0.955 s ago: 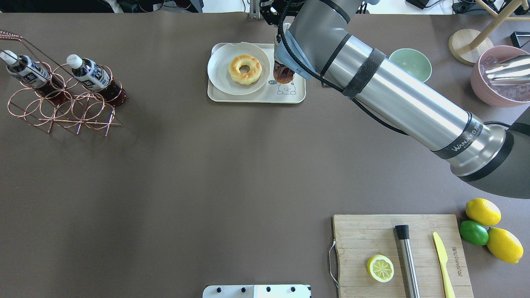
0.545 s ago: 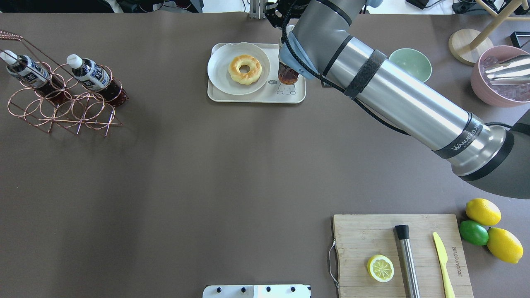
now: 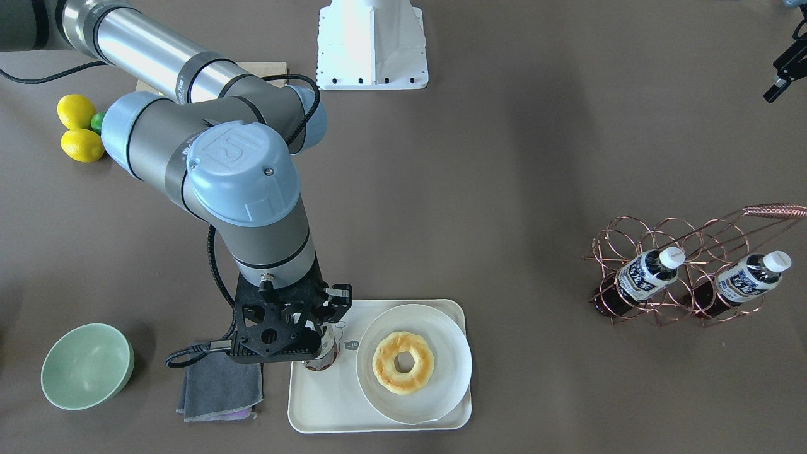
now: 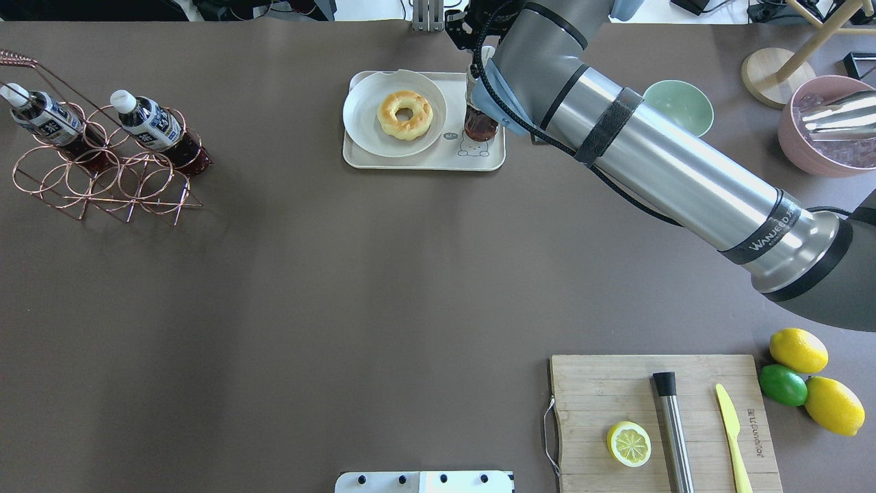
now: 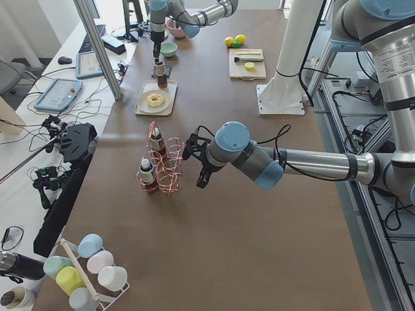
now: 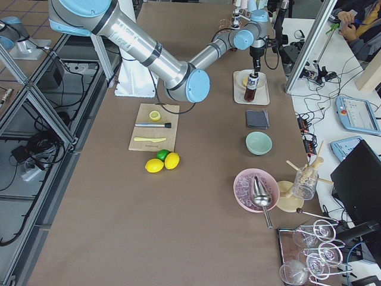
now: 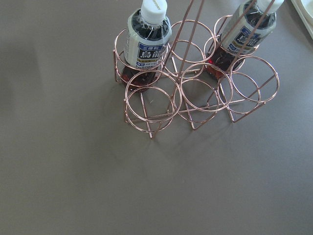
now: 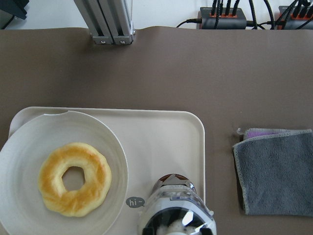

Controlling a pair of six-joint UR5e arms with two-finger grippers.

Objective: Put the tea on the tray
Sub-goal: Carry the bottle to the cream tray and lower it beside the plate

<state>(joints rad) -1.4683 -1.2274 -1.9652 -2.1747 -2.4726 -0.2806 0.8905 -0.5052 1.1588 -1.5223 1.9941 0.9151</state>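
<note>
The tea [image 4: 480, 125], clamped in the right pincer [image 3: 325, 337], is brought lower than a second ago, upright on the tray [image 4: 417, 163] beside the plate [image 4: 363, 116]; only release is judged left.

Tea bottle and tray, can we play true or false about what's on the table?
1. The tea bottle stands on the tray, beside the plate. True.
2. The plate holds a lemon slice. False: it holds a donut.
3. Two more tea bottles sit in the copper wire rack. True.
4. The green bowl sits on the tray. False: it sits on the table, off to the side of the tray.
</note>
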